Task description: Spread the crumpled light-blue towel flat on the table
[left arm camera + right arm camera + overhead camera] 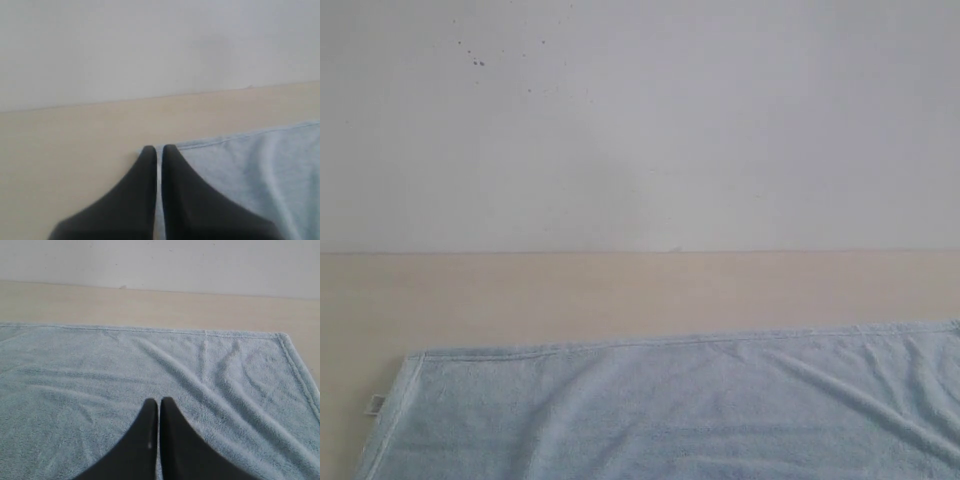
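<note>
Exterior view shows the pale blue towel (pixel 700 410) lying mostly flat on the beige desk (pixel 620 290). The left end effector (pixel 157 150), jaws together, is high above the desk, short of the towel's far corner; the right end effector (pixel 159 401), jaws together, is over the towel's wrinkled surface.

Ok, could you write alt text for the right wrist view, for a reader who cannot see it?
A pale blue, softly wrinkled towel lies spread on a beige table. The right arm's two dark fingers, shut together, point over it; a white wall stands behind.
</note>
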`<state>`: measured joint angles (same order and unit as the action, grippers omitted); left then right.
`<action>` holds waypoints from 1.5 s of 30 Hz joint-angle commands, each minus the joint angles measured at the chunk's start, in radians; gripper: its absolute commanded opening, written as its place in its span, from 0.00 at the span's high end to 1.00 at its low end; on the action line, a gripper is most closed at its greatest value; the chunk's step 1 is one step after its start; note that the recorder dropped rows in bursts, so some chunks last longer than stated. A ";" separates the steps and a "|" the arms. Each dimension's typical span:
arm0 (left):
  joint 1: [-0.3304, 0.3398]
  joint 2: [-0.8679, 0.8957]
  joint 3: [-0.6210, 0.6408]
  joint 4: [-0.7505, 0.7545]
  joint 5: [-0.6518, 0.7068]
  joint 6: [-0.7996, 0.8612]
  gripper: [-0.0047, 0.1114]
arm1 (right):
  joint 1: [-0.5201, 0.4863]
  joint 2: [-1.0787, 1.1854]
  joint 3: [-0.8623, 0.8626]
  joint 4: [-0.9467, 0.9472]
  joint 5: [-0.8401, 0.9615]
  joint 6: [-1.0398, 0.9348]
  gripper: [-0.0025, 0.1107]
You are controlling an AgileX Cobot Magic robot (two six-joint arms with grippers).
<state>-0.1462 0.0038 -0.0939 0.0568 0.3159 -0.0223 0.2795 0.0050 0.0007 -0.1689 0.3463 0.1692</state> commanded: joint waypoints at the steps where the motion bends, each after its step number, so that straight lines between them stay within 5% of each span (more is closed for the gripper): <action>1: 0.034 -0.004 0.081 -0.057 0.044 0.015 0.93 | -0.004 -0.005 -0.001 0.001 -0.011 0.003 0.97; 45: 0.034 -0.004 0.094 -0.090 0.028 0.077 0.93 | -0.004 -0.005 -0.001 0.001 -0.013 0.007 0.97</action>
<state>-0.1157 0.0022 -0.0029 -0.0221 0.3596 0.0504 0.2795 0.0050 0.0007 -0.1689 0.3427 0.1705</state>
